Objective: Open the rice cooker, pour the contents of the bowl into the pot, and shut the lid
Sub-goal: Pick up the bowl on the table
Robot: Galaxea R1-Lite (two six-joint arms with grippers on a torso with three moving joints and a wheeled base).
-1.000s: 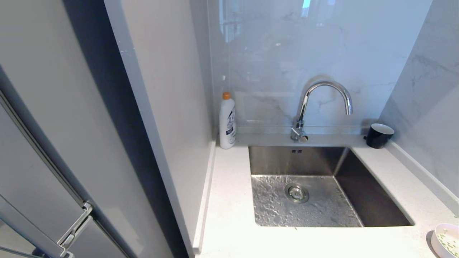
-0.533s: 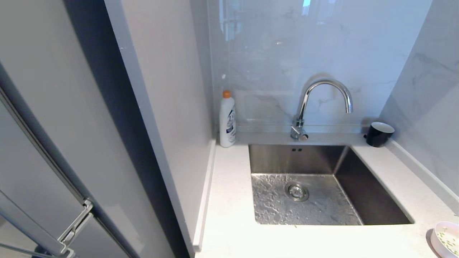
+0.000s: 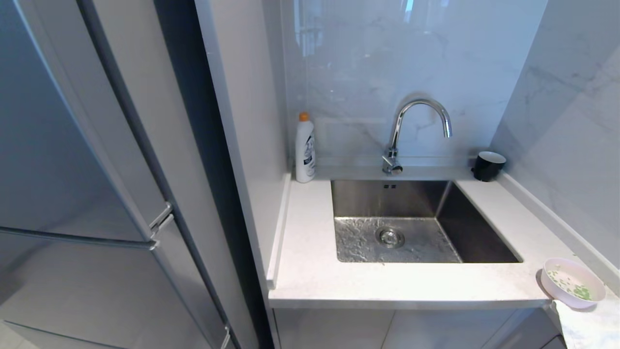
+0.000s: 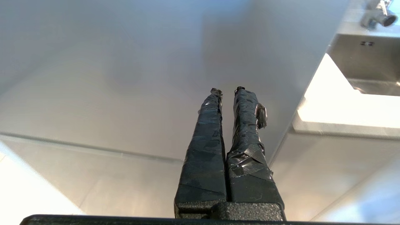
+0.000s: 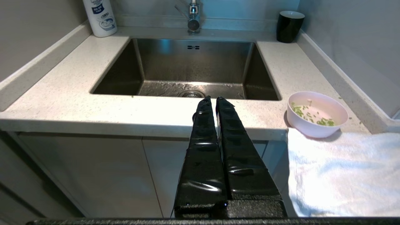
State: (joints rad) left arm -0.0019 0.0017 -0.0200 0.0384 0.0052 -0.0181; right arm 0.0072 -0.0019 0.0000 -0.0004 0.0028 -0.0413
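With both the left gripper (image 4: 227,90) and right gripper (image 5: 214,99) pressed together and empty, no rice cooker is seen, so the bowl (image 3: 573,289) at the counter's (image 3: 310,271) edge could be knocked off.

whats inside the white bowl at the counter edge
The bowl holds a thin scatter of small green bits over its pale inside. It is otherwise nearly empty. Its near inner wall is hidden behind the rim.
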